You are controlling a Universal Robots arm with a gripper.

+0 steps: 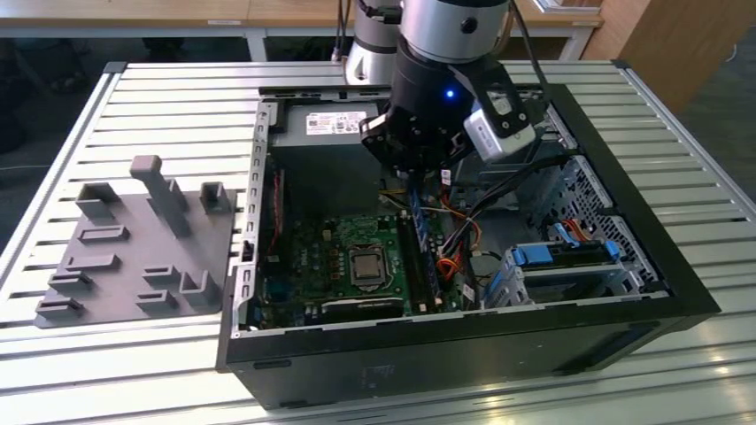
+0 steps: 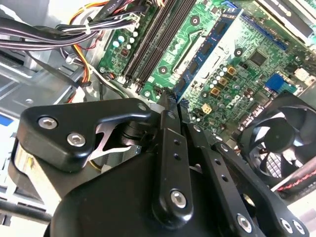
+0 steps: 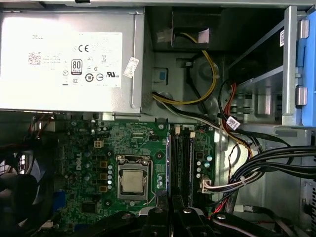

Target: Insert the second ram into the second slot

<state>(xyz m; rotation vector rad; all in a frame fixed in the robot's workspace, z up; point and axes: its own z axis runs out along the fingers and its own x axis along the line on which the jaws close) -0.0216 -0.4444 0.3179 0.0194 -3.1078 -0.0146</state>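
1 computer case (image 1: 449,359), 1 motherboard (image 3: 84,148), 1 power supply (image 3: 69,59), 1 fan (image 2: 279,140) (black)

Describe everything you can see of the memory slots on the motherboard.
The memory slots are a bank of long, narrow black plastic sockets lying parallel and close together on the green motherboard, at the bottom of the open computer case. The processor socket sits on one side, a bundle of cables on the other. The gripper is above one end of the bank. Whether a stick is seated in any slot cannot be told.
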